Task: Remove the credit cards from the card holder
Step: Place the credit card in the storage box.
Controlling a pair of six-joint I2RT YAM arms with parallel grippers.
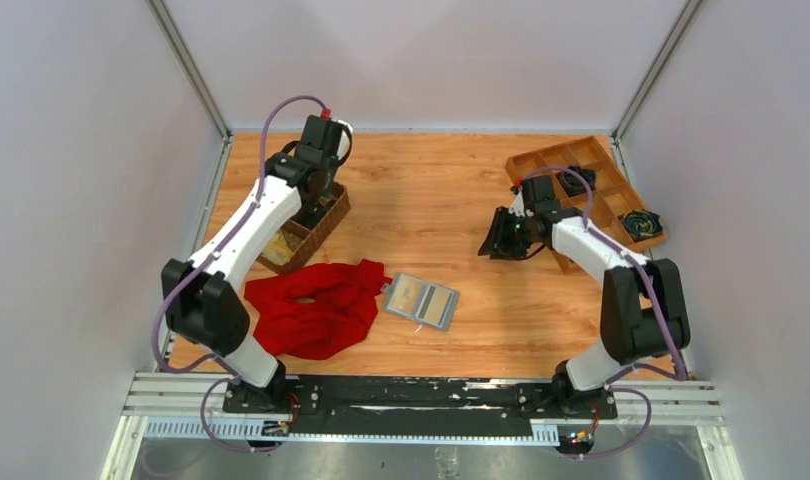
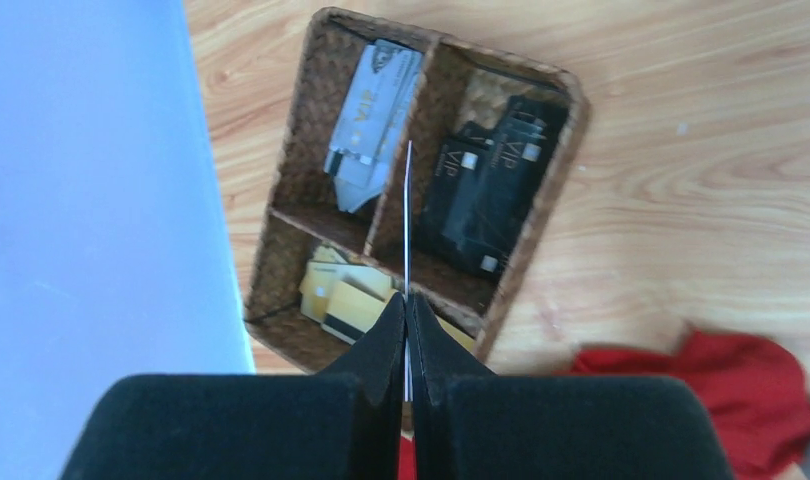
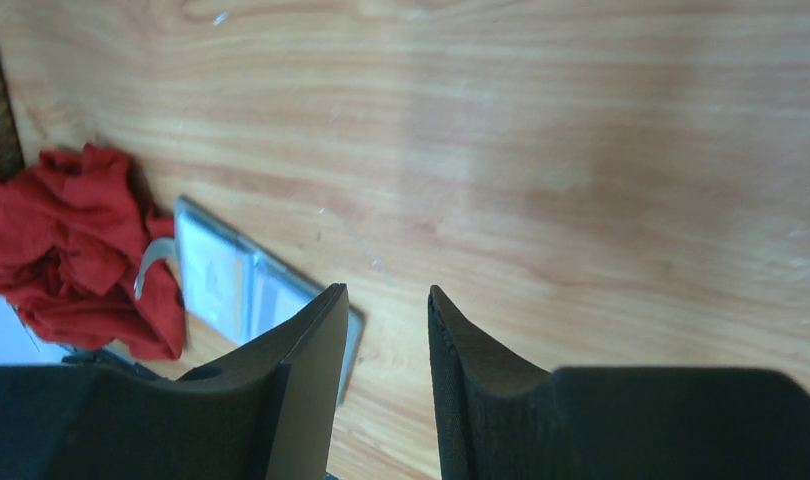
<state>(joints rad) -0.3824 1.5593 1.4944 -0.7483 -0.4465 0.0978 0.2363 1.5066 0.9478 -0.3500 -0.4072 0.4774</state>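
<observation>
Card pinched edge-on over the basket, ready to drop

My left fingers (image 2: 393, 335) are closed tight on one thin card (image 2: 408, 220), hanging above the wicker basket (image 2: 538, 230) right over a divider (image 2: 393, 170). I should shift clear of that wall, lower into one compartment, then part only slightly. My right fingers (image 3: 316, 345) hover spread and empty above the tabletop (image 3: 581, 150), apart from the card holder (image 1: 422, 300), which lies open beside the red cloth (image 1: 316, 305), tan cards (image 1: 428, 298) showing inside.

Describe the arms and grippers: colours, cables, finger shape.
Left arm and right arm: white link shells, black joints, lavender cables looped outside. Left gripper and right gripper: matte black, wedge-tapered fingers. Red fitting on the left wrist.
</observation>
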